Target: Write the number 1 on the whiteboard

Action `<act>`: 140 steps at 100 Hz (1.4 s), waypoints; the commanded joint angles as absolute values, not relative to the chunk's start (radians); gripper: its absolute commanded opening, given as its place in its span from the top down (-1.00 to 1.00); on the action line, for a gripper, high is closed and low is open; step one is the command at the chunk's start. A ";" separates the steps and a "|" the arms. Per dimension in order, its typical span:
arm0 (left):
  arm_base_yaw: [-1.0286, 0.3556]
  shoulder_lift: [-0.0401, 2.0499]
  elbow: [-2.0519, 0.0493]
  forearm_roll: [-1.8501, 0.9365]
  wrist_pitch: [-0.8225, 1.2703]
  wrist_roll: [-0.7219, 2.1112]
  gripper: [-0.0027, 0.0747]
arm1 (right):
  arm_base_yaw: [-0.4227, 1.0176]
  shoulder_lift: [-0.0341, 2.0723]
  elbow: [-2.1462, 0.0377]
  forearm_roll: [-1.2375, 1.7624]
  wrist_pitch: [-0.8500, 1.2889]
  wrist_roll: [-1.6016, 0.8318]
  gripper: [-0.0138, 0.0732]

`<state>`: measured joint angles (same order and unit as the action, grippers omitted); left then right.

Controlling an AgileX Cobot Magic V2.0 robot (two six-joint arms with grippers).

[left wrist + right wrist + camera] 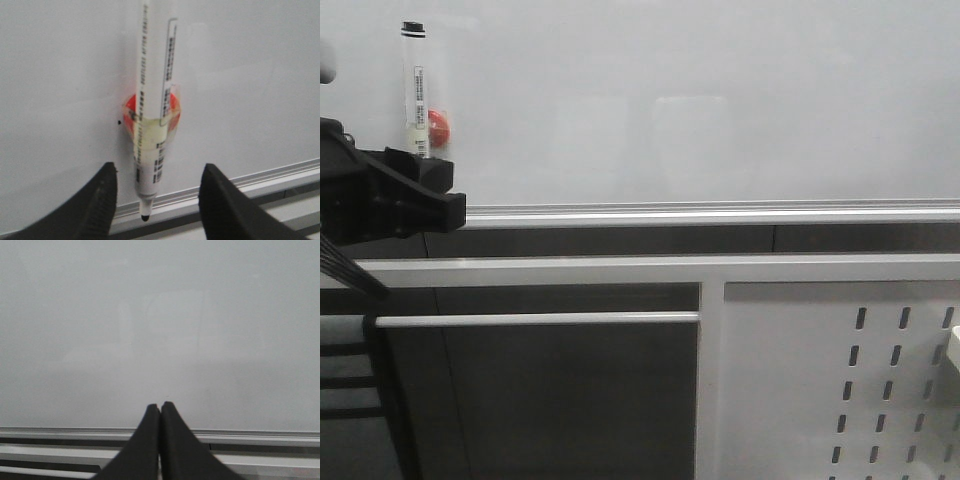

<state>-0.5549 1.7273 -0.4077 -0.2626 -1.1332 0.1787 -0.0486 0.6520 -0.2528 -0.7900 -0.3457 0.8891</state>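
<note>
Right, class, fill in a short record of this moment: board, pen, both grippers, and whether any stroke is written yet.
board: whiteboard, upright, silver rail along its lower edge
pen: marker, white barrel, tip down, held against the board at a red clip
left gripper: open, fingers either side of the marker's lower end, not touching it
right gripper: shut, empty, facing bare board
writing: no stroke visible on the board
below the board: white panel with slot holes

The whiteboard (720, 100) stands upright, a glossy pale grey-white sheet filling the upper part of the front view, with a silver aluminium rail (720, 213) along its lower edge. Its surface looks unmarked; a small black speck (119, 121) shows, possibly just dirt.
</note>
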 commanded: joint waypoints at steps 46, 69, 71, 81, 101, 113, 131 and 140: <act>-0.563 1.732 -0.476 -0.277 -1.318 0.194 0.91 | -0.048 0.658 -0.290 -0.794 -0.440 0.888 0.84; -0.558 1.736 -0.499 -0.292 -1.325 0.194 0.90 | -0.048 0.656 -0.290 -0.810 -0.447 0.888 0.84; -0.556 1.736 -0.499 -0.292 -1.326 0.194 0.89 | -0.048 0.656 -0.290 -0.810 -0.447 0.888 0.84; -0.545 1.736 -0.500 -0.292 -1.337 0.194 0.66 | -0.048 0.656 -0.290 -0.810 -0.447 0.888 0.84; -0.536 1.736 -0.502 -0.293 -1.350 0.185 0.01 | -0.048 0.656 -0.290 -0.810 -0.447 0.888 0.84; -0.536 1.736 -0.502 -0.299 -1.350 0.185 0.34 | -0.048 0.656 -0.290 -0.810 -0.447 0.888 0.84; -0.536 1.736 -0.502 -0.315 -1.348 0.185 0.99 | -0.048 0.656 -0.290 -0.810 -0.449 0.888 0.84; -0.536 1.736 -0.502 -0.317 -1.347 0.185 0.99 | -0.048 0.656 -0.290 -0.810 -0.450 0.888 0.84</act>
